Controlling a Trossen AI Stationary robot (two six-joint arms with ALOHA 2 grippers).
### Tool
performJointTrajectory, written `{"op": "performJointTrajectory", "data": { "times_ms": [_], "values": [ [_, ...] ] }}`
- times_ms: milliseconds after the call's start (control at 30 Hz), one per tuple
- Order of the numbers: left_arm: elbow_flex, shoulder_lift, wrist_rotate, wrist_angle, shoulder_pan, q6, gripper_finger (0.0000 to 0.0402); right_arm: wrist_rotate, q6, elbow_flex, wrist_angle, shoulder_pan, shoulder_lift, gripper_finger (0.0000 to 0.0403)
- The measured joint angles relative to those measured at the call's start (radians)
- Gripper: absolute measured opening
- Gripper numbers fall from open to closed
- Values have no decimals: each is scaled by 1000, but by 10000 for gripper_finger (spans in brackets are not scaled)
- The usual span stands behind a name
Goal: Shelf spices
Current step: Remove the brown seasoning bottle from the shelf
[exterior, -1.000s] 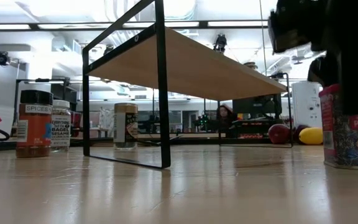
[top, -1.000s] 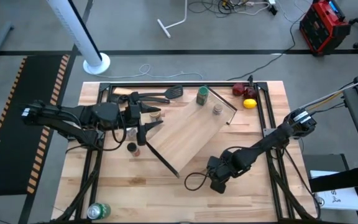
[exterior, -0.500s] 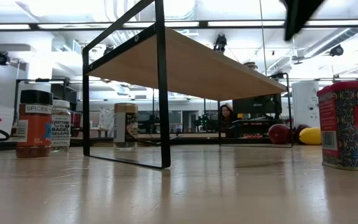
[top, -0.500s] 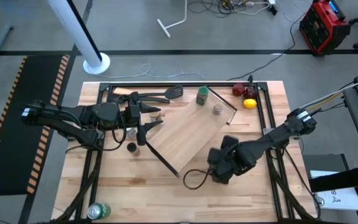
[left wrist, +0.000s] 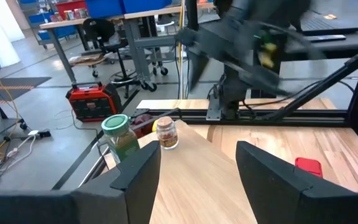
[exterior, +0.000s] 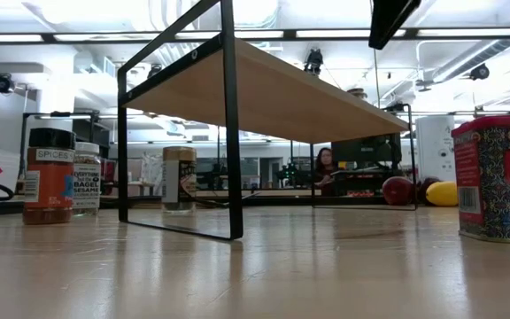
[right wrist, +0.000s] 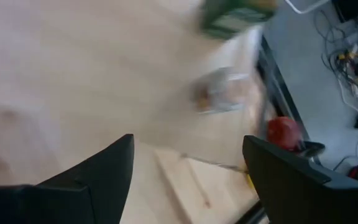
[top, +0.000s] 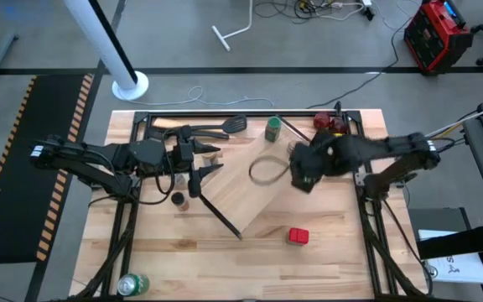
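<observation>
red tin (top: 298, 236) released; right end effector (top: 302, 174) moved over shelf (top: 250, 195)

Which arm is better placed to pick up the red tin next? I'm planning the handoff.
Probably right: the red tin stands on the table's right half, nearer the open right end effector; the left end effector waits across the shelf.

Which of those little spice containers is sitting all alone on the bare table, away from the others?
The red square tin. It stands alone on the table in front of the shelf, while the green jar is on the shelf and the capped jars cluster by the left gripper.
</observation>
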Motion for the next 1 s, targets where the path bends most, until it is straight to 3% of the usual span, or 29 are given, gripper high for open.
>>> {"op": "performJointTrajectory", "data": {
  "times_ms": [200, 533, 1000],
  "values": [
    [0, -1, 0, 5, 0, 1, 200, -82, -112, 0, 52, -144, -46, 283],
    [0, -2, 0, 3, 0, -9, 200, -169, -271, -1, 132, -304, -8, 300],
    [0, -2, 0, -16, 0, -19, 194, -256, -400, -3, 179, -408, 99, 282]
  ]
}}
